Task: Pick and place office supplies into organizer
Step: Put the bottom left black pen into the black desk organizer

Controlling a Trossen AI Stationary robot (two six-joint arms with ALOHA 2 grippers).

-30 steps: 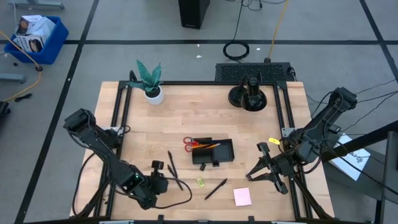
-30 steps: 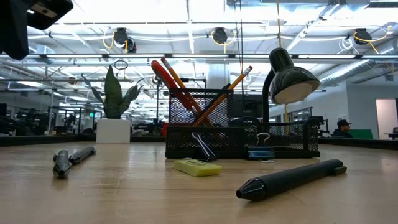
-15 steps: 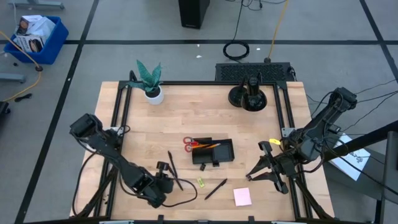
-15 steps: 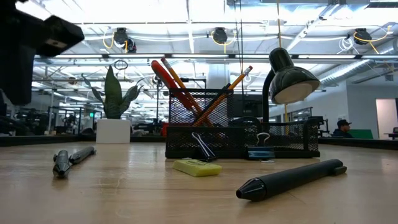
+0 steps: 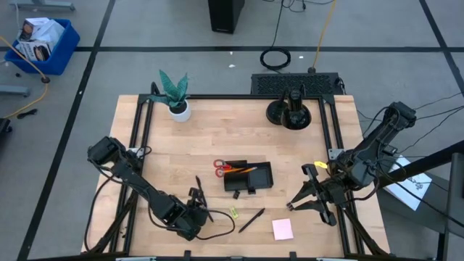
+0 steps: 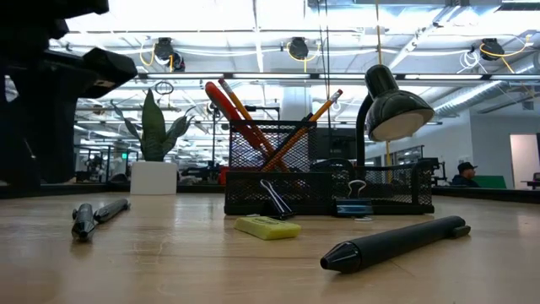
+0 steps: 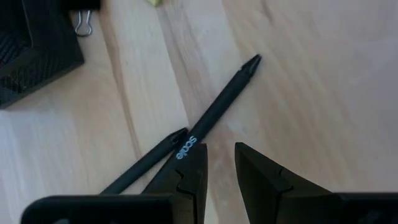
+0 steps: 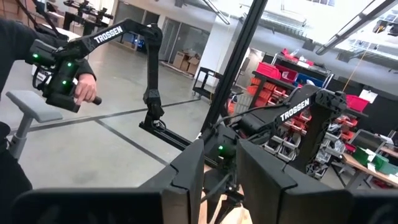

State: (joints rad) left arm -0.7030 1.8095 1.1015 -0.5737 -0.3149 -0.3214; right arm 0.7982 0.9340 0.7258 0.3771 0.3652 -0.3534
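The black organizer (image 5: 249,176) sits at mid-table with red-handled scissors (image 5: 220,167) and orange pencils (image 5: 243,170) standing in it. Black clips (image 5: 236,194) lie by its near wall. Two black pens (image 7: 217,106) lie crossed on the wood to its left. My left gripper (image 7: 221,165) hangs open just above them, pointing steeply down, with bare wood between its fingers. A third pen (image 5: 251,220), a yellow-green piece (image 5: 234,212) and a pink sticky pad (image 5: 283,229) lie near the front edge. My right gripper (image 5: 308,192) is open and raised at the table's right.
A plant in a white pot (image 5: 174,98) stands at the far left, and a round black stand with a lamp (image 5: 290,112) at the far right. Black frame rails (image 5: 141,145) edge the table. A cable (image 5: 217,228) loops near my left arm. A person (image 8: 37,68) shows beyond the table.
My left gripper has come down and toward the table's right, over the two crossed pens, rolling a little as it sank. Its fingers keep the same gap. The pens and the other things have not moved.
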